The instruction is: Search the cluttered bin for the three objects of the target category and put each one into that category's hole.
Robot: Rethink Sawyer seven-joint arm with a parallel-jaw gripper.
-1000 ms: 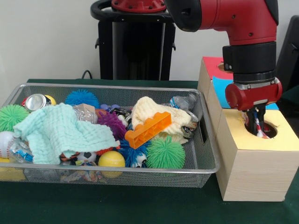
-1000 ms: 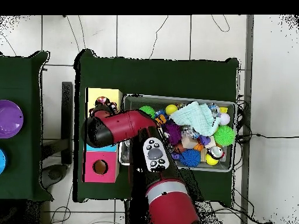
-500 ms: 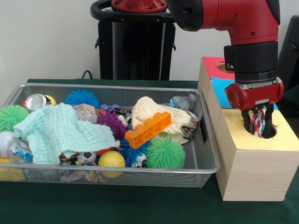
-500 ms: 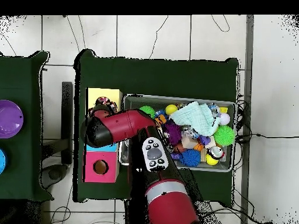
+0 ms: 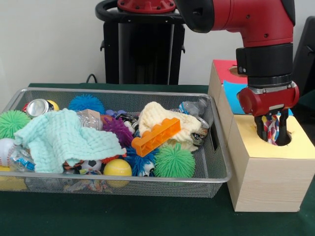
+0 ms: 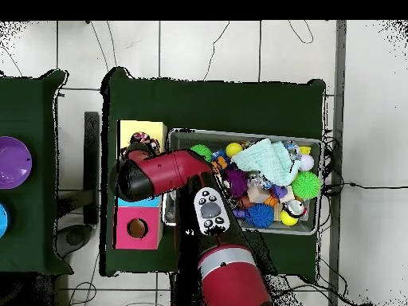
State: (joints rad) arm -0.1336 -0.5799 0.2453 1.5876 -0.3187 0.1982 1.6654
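My gripper (image 5: 272,136) hangs over the round hole (image 5: 287,138) in the yellow-topped wooden box (image 5: 295,150), its tips down in the opening. The fingers (image 5: 260,129) stand apart. Between them a red, white and blue braided rope toy (image 5: 272,128) dangles loosely into the hole. In the overhead view the gripper (image 6: 140,145) and the rope toy (image 6: 143,137) lie over the yellow box (image 6: 151,127). The wire bin (image 5: 118,177) sits to the left of the box, full of mixed toys.
The bin holds a mint cloth (image 5: 64,139), an orange brick (image 5: 155,137), a cream cloth (image 5: 162,120), spiky balls (image 5: 174,161), a yellow ball (image 5: 117,168) and a can (image 5: 37,106). Blue (image 5: 231,94) and red (image 5: 226,69) boxes stand behind the yellow one.
One second ago the fingers were close together on the rope toy; since then they have spread apart, and the toy now hangs wider between them. The arm has barely moved.
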